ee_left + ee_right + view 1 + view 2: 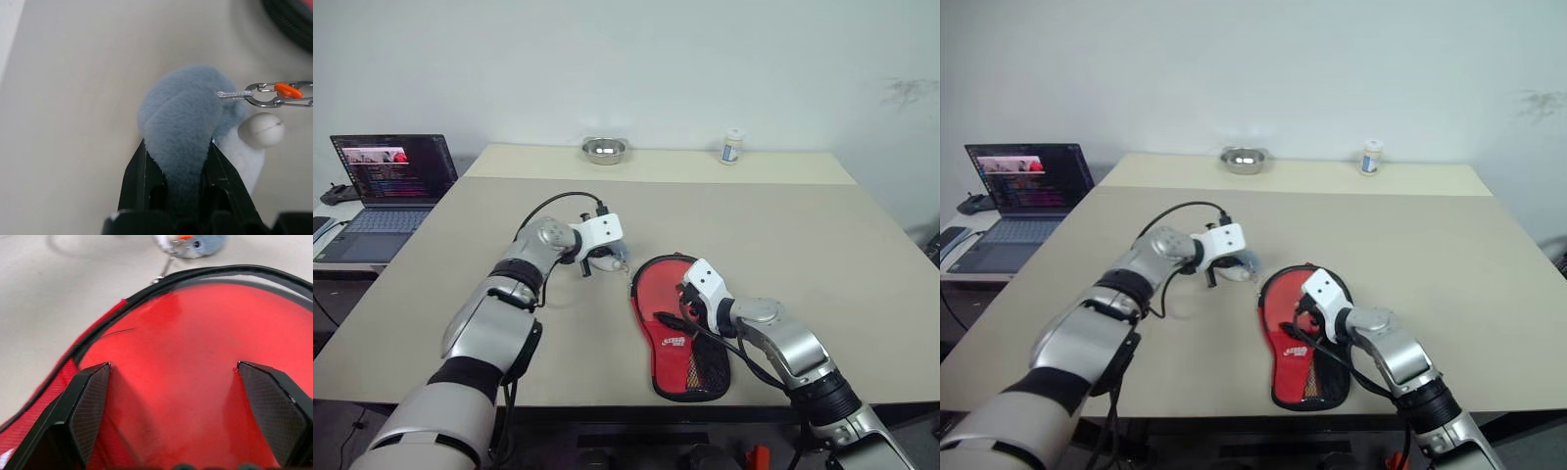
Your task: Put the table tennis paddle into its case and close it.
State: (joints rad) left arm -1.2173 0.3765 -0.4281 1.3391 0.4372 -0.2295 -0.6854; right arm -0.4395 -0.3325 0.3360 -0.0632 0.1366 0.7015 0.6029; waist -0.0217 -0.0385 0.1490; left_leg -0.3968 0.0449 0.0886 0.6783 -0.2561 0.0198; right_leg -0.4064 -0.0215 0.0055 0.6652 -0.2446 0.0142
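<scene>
The left hand is clamped on a soft grey plush charm whose metal clip leads toward the case, just beside that hand on the table. The right hand hangs wide open, holding nothing, over a glossy red face, probably the paddle, inside the case's black edging. The fabric looks limp; the charm probably serves as the zip pull.

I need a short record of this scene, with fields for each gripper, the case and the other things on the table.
left gripper: jaws shut on grey plush charm with metal clip
right gripper: jaws open over the case
case: soft red paddle-shaped cover with black edging, flat on beige table
far edge: steel bowl, small white bottle
</scene>
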